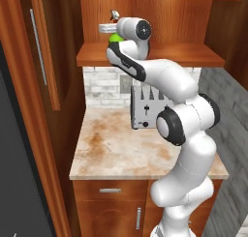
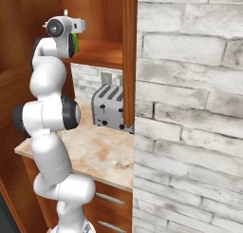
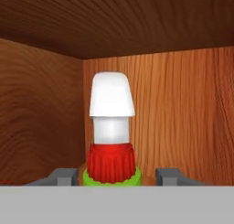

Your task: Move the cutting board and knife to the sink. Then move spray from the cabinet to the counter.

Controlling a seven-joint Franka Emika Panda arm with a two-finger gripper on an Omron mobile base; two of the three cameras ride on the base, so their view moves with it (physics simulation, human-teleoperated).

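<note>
Upright spray (image 3: 112, 141) stands between pincer (image 3: 119, 176) fingertips; grip apparently partly open, contact unclear.

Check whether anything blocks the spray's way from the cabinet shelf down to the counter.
Little visible does. The spray stands on the cabinet shelf between the tool's fingers. Below, the counter has bare stone in front; the toaster stands at the back, under the shelf, so bring the bottle forward first.

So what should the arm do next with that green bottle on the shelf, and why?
Probably close the gripper further on the spray: the fingertips flank the bottle's green shoulder inside the cabinet, with gaps on both sides, so lifting now would likely leave it behind.
</note>
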